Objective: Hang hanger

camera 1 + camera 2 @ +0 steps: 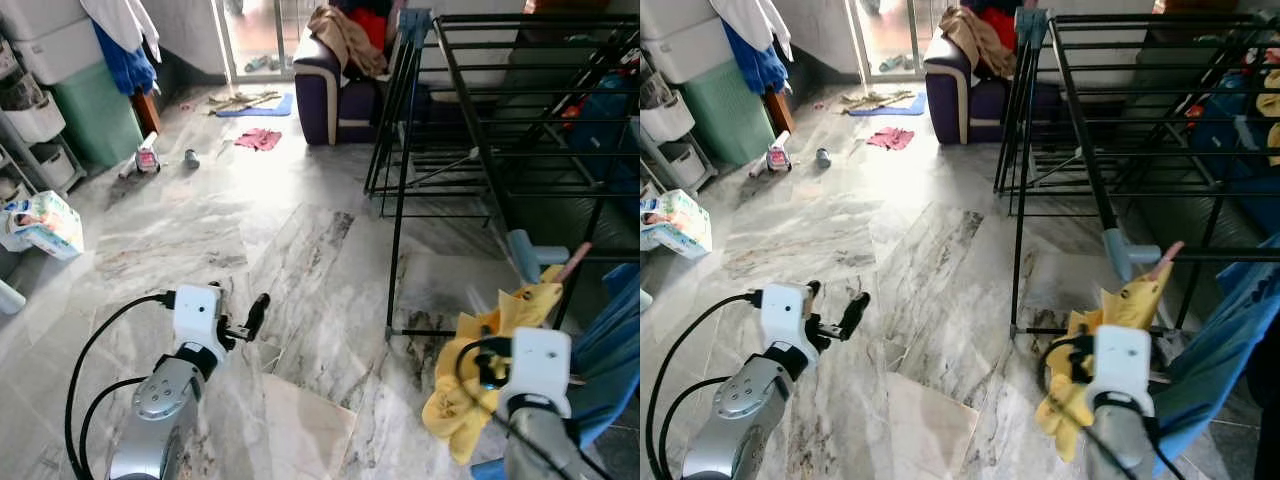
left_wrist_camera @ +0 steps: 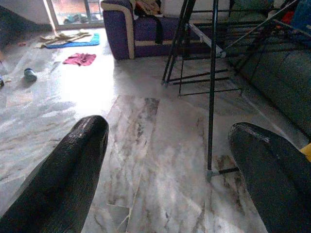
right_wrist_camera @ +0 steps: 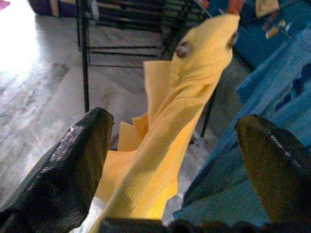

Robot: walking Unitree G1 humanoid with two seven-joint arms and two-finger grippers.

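- No readable text, labels, brands or numbers anywhere.
- Printed package (image 1: 45,222) on floor near the shelf rack: print too small and blurred to read.

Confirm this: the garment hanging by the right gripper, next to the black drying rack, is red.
Not quite. The garment by the right gripper is yellow, not red; the right wrist view shows it clearly between the open fingers. The rest stands: it hangs beside the black drying rack.
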